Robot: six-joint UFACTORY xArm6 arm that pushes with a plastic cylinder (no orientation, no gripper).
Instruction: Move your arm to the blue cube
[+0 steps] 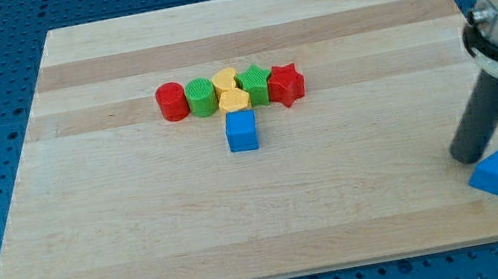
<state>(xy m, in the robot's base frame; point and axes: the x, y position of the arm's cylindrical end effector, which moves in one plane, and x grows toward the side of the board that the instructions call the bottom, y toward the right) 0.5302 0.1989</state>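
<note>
Your tip sits at the board's lower right, touching or just beside the blue wedge, which lies at its 4 o'clock. There is no claw on your rod, so it holds nothing.

Your target, the blue cube, is well apart, at about 10 o'clock from the tip, near the board's centre. Just above it, at its 12 o'clock, runs a tight row: red cylinder, green cylinder, two yellow blocks stacked front to back, green star, red star. The lower yellow block looks to touch the cube.
</note>
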